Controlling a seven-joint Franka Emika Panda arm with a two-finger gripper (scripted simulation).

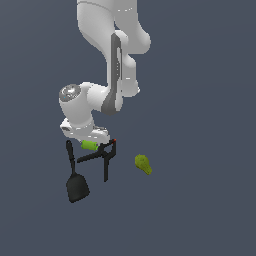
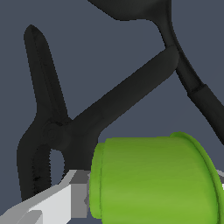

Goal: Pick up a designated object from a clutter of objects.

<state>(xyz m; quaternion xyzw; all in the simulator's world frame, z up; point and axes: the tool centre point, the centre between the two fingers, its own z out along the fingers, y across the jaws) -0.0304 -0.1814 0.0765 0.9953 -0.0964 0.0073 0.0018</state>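
Gripper [image 1: 90, 142] is down over the bright green cylinder [image 2: 153, 177], which lies on its side right against the black clamp [image 1: 100, 156]. In the wrist view one grey finger [image 2: 48, 205] sits at the cylinder's end, but the other is barely in frame, so you can't tell whether the pads are clamped on it or just around it. Main risk IMO: cylinder is round and smooth, so an off-centre pinch could squirt it out. Clamp arm runs just behind it, w/ the spatula [image 1: 76, 185] handle crossing nearby, so a finger could snag either and drag the clutter. Pear-shaped lump [image 1: 143, 164] is well apart, no issue.
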